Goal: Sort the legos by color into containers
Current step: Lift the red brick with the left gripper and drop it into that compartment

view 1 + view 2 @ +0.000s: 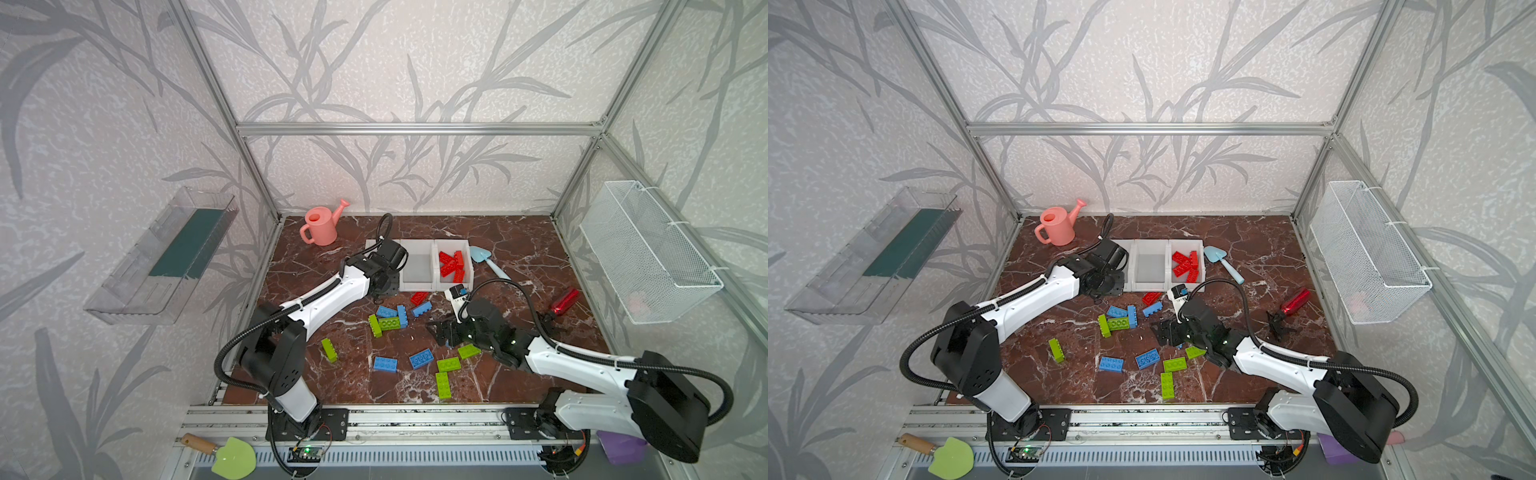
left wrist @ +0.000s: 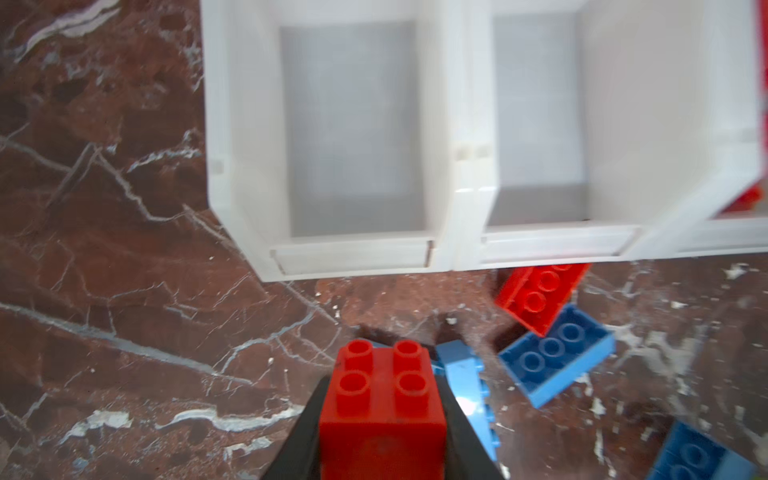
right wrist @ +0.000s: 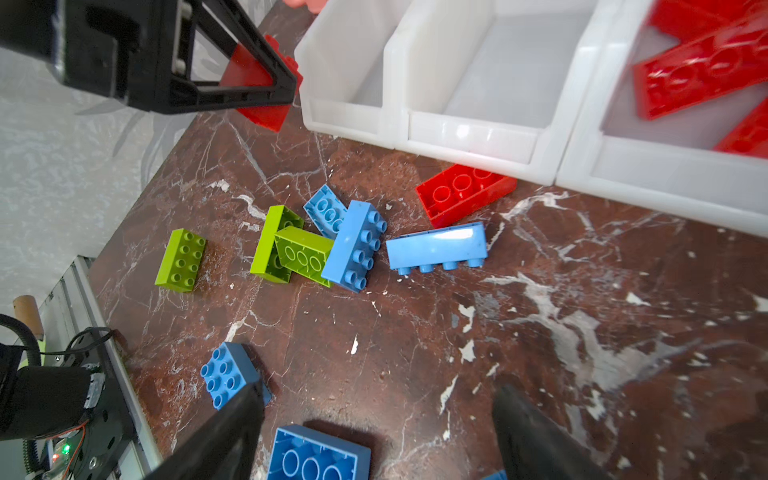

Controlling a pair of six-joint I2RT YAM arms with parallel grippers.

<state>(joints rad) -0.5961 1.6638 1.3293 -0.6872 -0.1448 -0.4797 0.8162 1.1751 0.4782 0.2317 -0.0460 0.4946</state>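
Left claw (image 2: 384,380) around red lego (image 2: 382,419)

Leaf-patterned grey wallpaper (image 1: 374,62) is enclosing the reddish marble floor (image 1: 519,257). An aluminium frame (image 1: 415,129) is rising from that floor's corners.

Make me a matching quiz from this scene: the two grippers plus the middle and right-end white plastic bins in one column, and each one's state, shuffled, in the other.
Column one
1. left gripper
2. right gripper
3. middle white plastic bin
4. white plastic bin at the right end in both top views

Column two
A. holds red plastic studded bricks
B. shut on a single red plastic studded brick
C. empty
D. open, holding nothing

Pairs: 1-B, 2-D, 3-C, 4-A
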